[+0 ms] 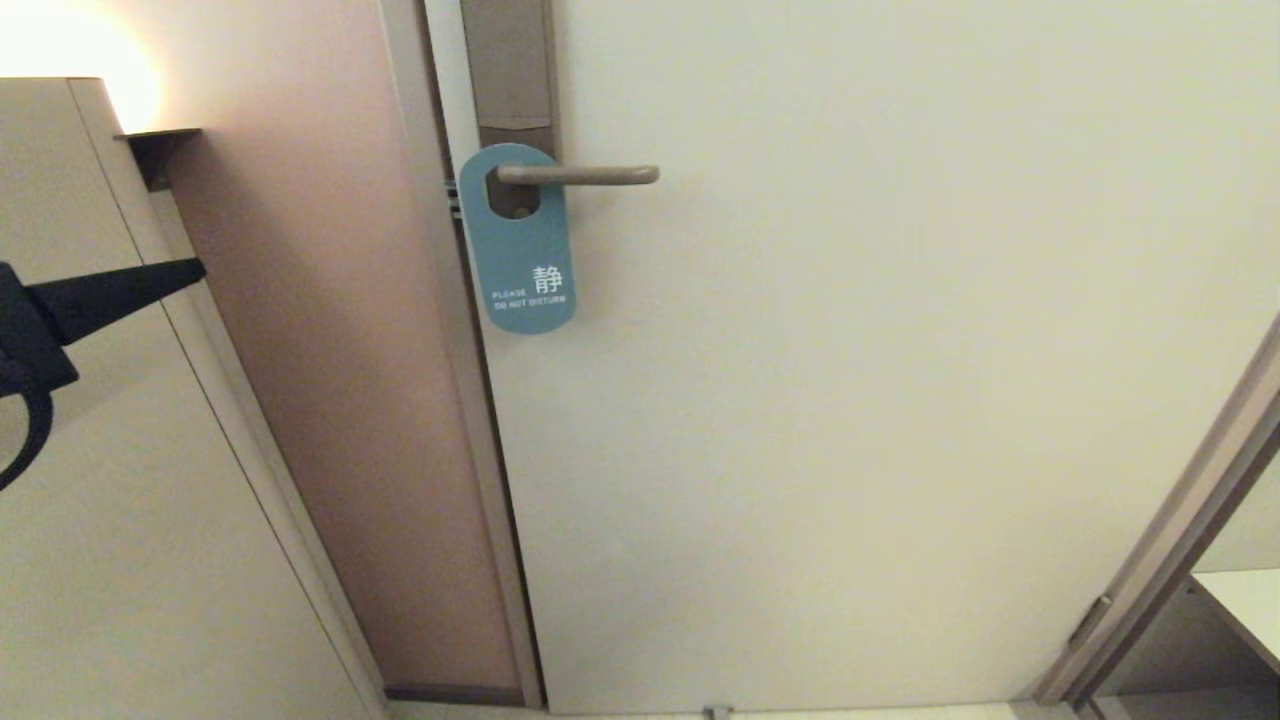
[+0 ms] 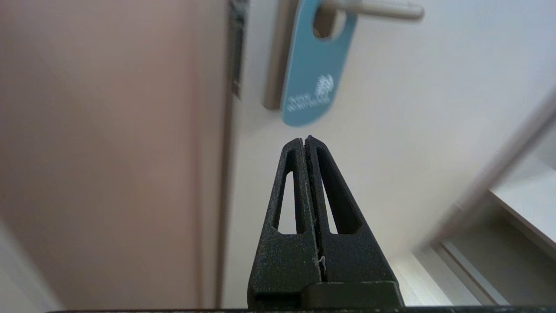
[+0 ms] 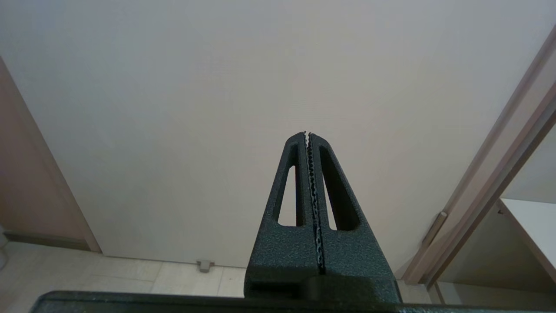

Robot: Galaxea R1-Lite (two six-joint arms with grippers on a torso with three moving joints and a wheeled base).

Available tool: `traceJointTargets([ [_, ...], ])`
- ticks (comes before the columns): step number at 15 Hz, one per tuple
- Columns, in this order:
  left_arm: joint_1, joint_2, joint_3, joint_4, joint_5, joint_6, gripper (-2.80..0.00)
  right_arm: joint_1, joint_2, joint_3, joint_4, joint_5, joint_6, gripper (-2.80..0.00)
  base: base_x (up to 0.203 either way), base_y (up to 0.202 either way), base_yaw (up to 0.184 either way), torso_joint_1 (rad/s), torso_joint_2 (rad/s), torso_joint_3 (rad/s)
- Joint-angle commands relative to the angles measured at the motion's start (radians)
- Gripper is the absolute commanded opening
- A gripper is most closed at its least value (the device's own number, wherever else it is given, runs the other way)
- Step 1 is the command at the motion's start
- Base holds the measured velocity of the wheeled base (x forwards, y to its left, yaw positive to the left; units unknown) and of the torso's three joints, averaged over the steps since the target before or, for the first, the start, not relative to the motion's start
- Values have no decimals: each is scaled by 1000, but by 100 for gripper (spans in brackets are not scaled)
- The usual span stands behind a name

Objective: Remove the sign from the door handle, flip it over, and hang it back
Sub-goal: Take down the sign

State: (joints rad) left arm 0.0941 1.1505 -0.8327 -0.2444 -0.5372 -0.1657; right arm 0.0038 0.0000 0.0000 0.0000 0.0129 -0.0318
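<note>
Left hand (image 1: 200,268), pressed together and empty, hovers well left of the blue sign (image 1: 520,250) hanging on the handle (image 1: 580,175); right hand (image 3: 307,133) likewise closed.

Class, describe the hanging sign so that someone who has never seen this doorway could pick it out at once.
Start at the big pale door and find the slim metal door handle near its left edge. The sign hangs from that handle by its oval hole, flat against the door. It is the only blue thing there, a rounded card with white "PLEASE DO NOT DISTURB" lettering.
</note>
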Motion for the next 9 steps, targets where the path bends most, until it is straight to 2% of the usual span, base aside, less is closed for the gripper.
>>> traceJointTargets([
  [1, 6, 79, -11, -3, -38, -1, -280, 1, 2, 0, 0, 1, 0, -280, 0, 0, 0, 0, 0, 0],
  [4, 4, 154, -10, -21, -69, -1, -280, 1, 2, 0, 0, 1, 0, -280, 0, 0, 0, 0, 0, 0],
  [9, -21, 309, -15, -175, -139, 0, -280, -1, 2, 0, 0, 1, 0, -280, 0, 0, 0, 0, 0, 0],
])
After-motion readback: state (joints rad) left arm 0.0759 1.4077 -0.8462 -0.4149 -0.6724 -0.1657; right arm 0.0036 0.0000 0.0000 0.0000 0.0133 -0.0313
